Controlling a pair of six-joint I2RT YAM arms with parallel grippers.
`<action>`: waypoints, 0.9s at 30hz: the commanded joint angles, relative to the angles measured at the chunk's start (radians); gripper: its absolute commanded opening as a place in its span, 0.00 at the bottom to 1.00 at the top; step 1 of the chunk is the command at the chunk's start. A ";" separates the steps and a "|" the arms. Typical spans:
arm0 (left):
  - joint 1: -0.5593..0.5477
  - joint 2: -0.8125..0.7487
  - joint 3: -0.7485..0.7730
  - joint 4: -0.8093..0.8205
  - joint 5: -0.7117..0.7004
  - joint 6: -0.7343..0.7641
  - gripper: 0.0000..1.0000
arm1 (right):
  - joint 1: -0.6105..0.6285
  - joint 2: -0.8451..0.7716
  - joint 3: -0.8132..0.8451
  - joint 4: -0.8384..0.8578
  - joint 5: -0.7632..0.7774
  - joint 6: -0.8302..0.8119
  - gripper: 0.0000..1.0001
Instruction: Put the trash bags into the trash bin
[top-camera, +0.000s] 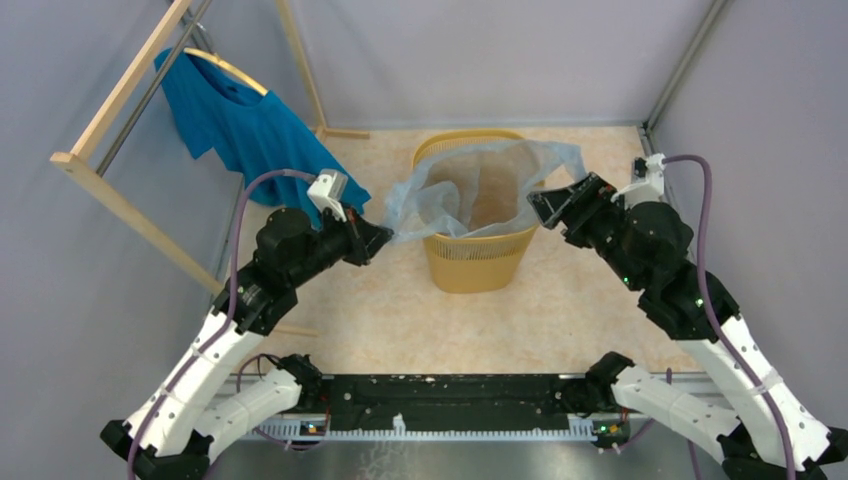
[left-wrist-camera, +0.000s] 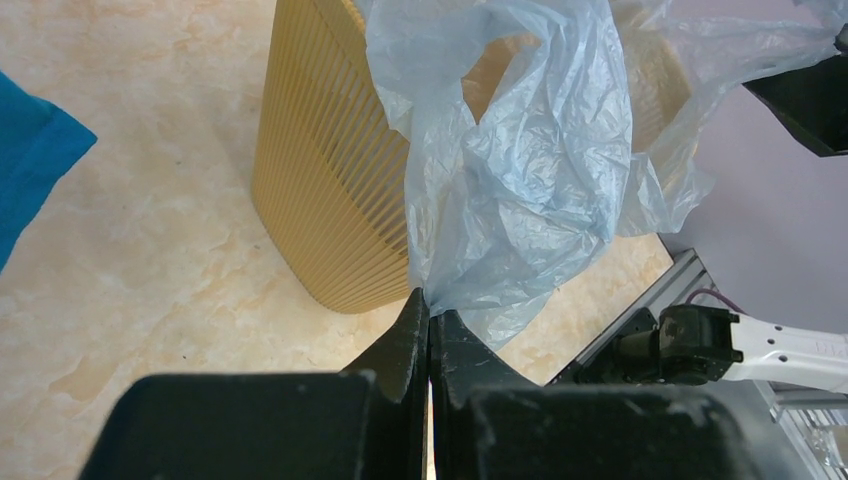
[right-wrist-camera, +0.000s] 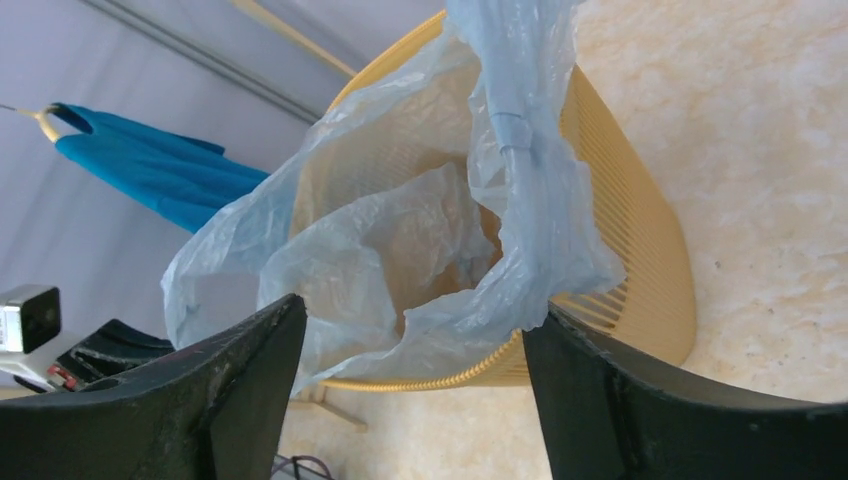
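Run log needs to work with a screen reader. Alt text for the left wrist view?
The left gripper is shut on a corner of the translucent pale blue trash bag, which spreads upward over the rim of the yellow ribbed trash bin. The bin stands on a beige marbled table; a blue cloth shows at far left.

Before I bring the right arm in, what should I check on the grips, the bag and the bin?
1. Left gripper pinching the trash bag: ok, jaws shut on the film.
2. Right gripper gripping the bag: not ok, jaws open.
3. Bag spread over the trash bin mouth: ok.
4. Bag fully inside the bin: not ok, edges hang outside the rim.
5. Bin upright: ok.
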 joint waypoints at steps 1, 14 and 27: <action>0.004 0.016 0.003 0.046 0.026 -0.006 0.01 | 0.002 0.035 0.005 0.052 0.061 -0.030 0.72; 0.003 0.053 0.023 0.058 0.077 -0.124 0.60 | 0.002 0.059 0.031 0.088 0.073 -0.151 0.00; 0.004 0.083 0.091 0.166 0.130 -0.123 0.99 | 0.001 0.051 -0.008 0.124 -0.013 -0.141 0.00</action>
